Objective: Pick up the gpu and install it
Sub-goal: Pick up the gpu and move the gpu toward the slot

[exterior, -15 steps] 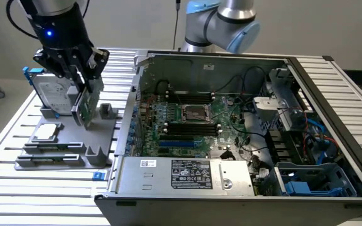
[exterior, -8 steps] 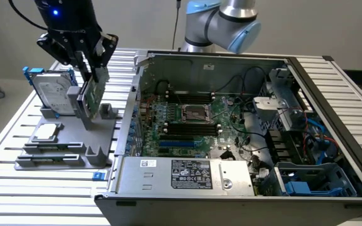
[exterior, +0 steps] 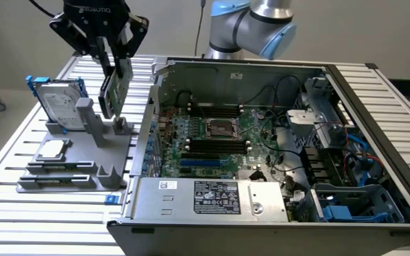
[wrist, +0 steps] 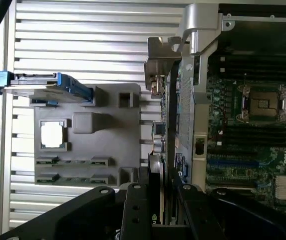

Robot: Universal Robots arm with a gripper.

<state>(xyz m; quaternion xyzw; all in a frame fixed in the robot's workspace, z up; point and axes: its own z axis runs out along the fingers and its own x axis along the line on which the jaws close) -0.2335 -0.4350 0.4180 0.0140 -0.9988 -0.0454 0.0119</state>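
While the black gripper [exterior: 117,65] hangs over the far end of the holder [exterior: 62,160], its jaws stand partly closed and clamp the top edge of the gpu [exterior: 113,93], a thin flat card held upright, green board on one face. The card's lower edge is close above the holder's small posts; whether it touches them I cannot tell. In the wrist view the gpu [wrist: 175,110] shows edge-on between the dark fingers of the gripper [wrist: 167,200], with a bright bent metal bracket at its far end. The holder [wrist: 103,150] is matte grey moulded plastic with slots and pockets; on it a silver drive [exterior: 59,104] in a blue frame stands on edge, and a square shiny chip [exterior: 53,149] lies flat. Beside the holder sits an open grey steel case [exterior: 376,106] with a green board [exterior: 219,138] inside. All rests on a table [exterior: 48,213] of ribbed aluminium slats, a plain pale wall [exterior: 6,42] behind.
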